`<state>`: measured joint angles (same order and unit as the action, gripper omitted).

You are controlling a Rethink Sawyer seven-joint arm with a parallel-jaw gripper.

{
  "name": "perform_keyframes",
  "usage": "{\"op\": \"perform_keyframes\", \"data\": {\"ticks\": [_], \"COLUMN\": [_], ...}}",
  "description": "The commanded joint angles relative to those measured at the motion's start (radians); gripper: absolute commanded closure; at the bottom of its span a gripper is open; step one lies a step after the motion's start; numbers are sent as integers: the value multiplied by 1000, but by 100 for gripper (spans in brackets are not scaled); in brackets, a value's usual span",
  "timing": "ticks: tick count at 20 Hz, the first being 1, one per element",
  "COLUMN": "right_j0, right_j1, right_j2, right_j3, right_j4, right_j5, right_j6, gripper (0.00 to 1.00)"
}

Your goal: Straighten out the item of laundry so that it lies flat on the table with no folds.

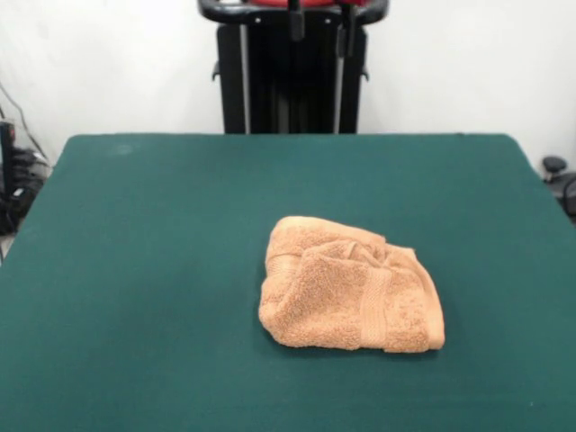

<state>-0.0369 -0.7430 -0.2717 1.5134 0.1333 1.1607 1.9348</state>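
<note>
The orange-tan terry hand towel (351, 286) lies bunched and folded over itself on the dark green table (135, 234), a little right of centre and toward the near side. Its flat woven band (373, 310) runs down the near face at the right. The towel's underside layers are hidden. My gripper (319, 25) shows only as two dark fingertips (295, 22) at the top edge, drawn back high above the far side of the table. The fingertips stand apart with nothing between them. The gripper is far from the towel and touches nothing.
The black pedestal (290, 81) stands behind the table's far edge. Cables and dark equipment (13, 184) sit off the left edge. A dark object (556, 171) sits off the right edge. A white wall is behind.
</note>
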Motion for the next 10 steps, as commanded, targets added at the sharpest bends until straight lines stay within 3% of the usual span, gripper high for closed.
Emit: {"op": "perform_keyframes", "data": {"ticks": [1,10], "right_j0": [17,35], "right_j1": [148,252], "right_j2": [159,142], "right_j3": [-63,-169], "right_j4": [-11,-17], "right_j5": [-6,0], "right_j6": [71,140], "gripper": [0,0]}}
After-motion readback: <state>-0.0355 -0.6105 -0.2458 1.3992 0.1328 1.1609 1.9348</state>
